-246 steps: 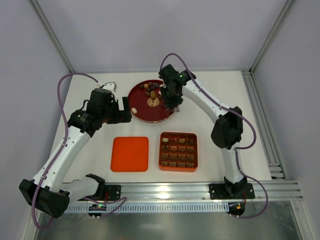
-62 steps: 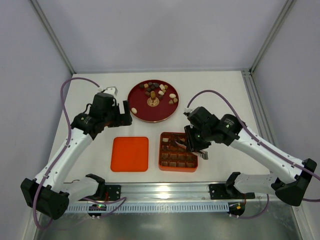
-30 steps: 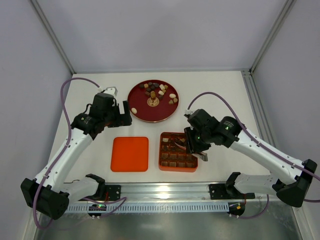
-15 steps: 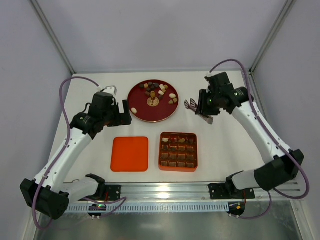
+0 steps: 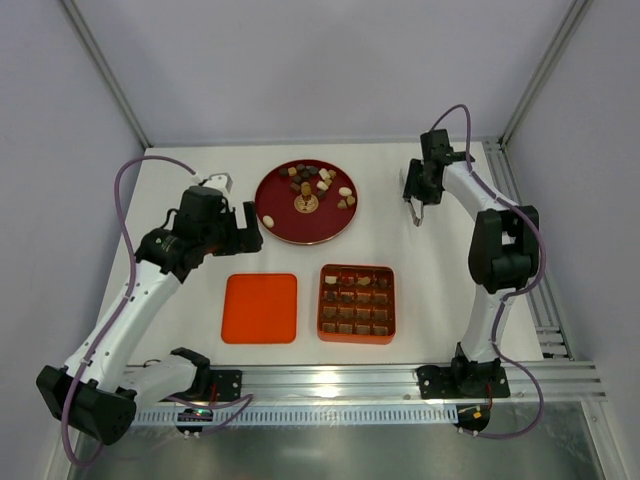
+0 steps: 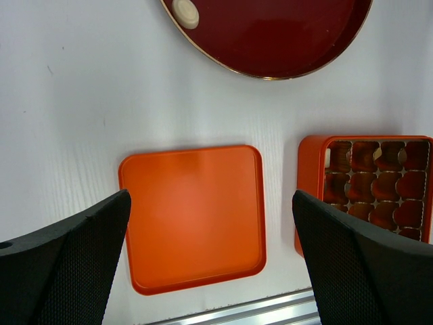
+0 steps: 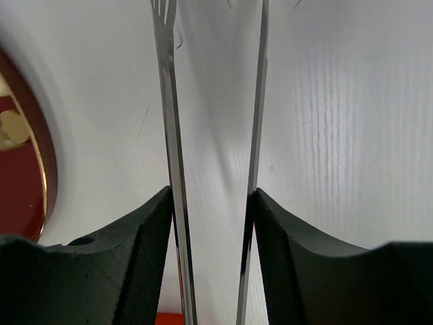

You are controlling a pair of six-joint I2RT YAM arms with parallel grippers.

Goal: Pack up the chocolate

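- Right wrist view: right pincer [image 7: 213, 196] holds empty tweezers [image 7: 166, 101], prongs spread; a loose grip could let them slip.
- Left pincer [image 6: 211, 200] gapes wide; chocolate [image 5: 318, 180] remains unpacked.

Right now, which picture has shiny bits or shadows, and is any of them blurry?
Right wrist view: the tweezers gleam in bright streaks, with a soft grey shadow between them on the table; the black fingers up close show little detail. Left wrist view: a pale sheen on the lid, everything sharp. Top view: even light, faint shadows, no blur.
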